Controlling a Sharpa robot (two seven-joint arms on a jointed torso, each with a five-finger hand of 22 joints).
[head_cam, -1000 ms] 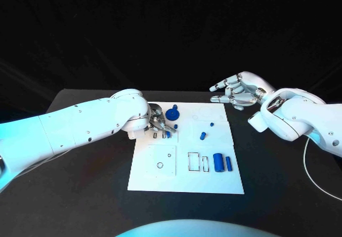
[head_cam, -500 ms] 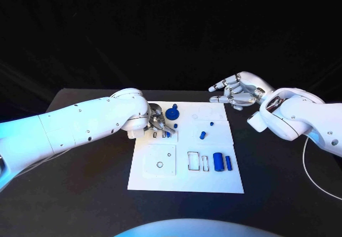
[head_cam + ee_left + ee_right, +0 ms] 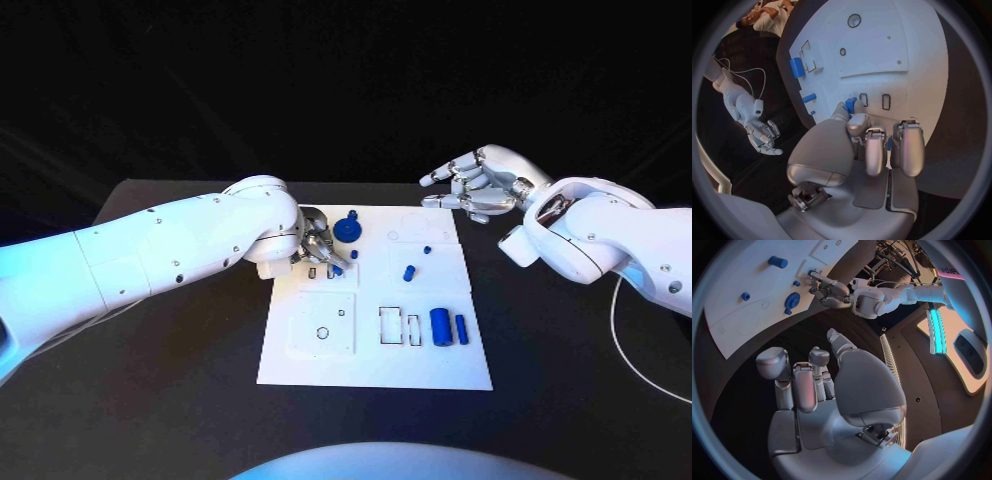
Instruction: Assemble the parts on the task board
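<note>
The left hand (image 3: 317,250) was low over the far left part of the white task board (image 3: 375,370), its fingers (image 3: 874,150) curled down together above the board; the left wrist view showed a small blue peg (image 3: 851,104) at the fingertips, pinched between thumb and finger as far as could be told. Just beyond that hand stood a round blue gear-like part (image 3: 348,233) on the board's far edge. Nearer the board's middle lay a short blue pin (image 3: 410,272), with two tiny blue studs (image 3: 428,249) close by. Toward the right side of the board, a thick blue cylinder (image 3: 440,327) and a thinner blue bar (image 3: 462,329) lay side by side next to rectangular slot outlines (image 3: 394,326). The right hand (image 3: 476,182) hovered off the board's far right corner, above the black table (image 3: 173,400), fingers loosely apart and partly bent, holding nothing
</note>
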